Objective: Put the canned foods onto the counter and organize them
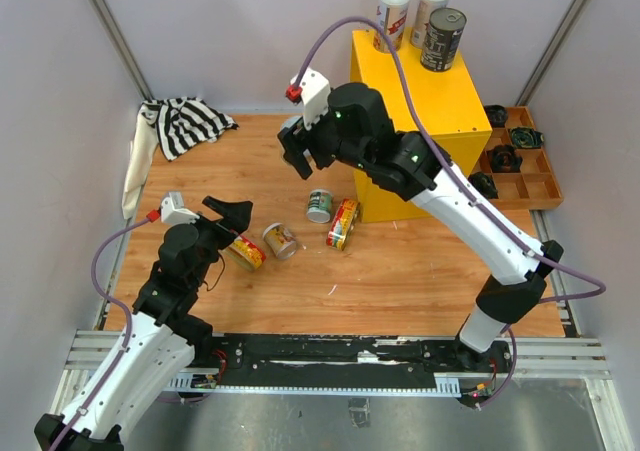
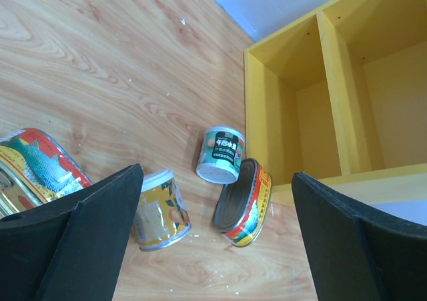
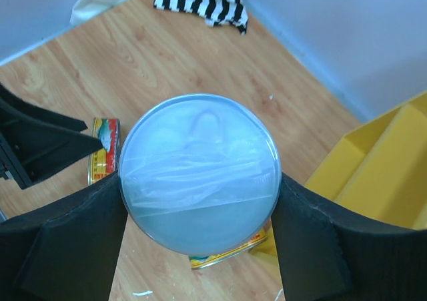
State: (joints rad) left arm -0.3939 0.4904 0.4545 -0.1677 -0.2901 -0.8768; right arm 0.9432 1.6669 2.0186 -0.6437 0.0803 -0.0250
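My right gripper is shut on a white-lidded can, held in the air left of the yellow counter. Three cans stand on the counter's top: two white-lidded ones and a dark one. On the wooden floor lie a green can, a flat yellow-and-red can, a yellow can and a red fish can. My left gripper hangs open well above the fish can, holding nothing.
A black-and-white striped cloth lies at the back left corner. A brown wooden tray with black round parts sits right of the counter. The counter's open shelves face the cans. Walls close in on three sides.
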